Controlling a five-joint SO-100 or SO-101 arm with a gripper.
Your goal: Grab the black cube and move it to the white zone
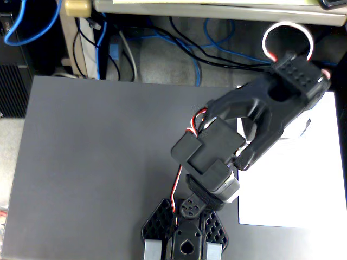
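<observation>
In the fixed view the black arm rises from its base (184, 241) at the bottom edge and reaches up and right over the white zone (303, 184), a large sheet of paper on the right of the mat. The wrist folds back, so the gripper (246, 157) is beneath the arm, over the upper part of the paper. It is white, partly hidden under the black arm, and merges with the white paper, so I cannot make out how the jaws stand. No black cube shows; it is hidden or out of view, and whether anything sits between the fingers is not visible.
A dark grey mat (97, 173) covers most of the table. Blue and black cables (179, 43) lie on the floor behind its far edge. A red and white wire loop (287, 32) sticks up above the wrist.
</observation>
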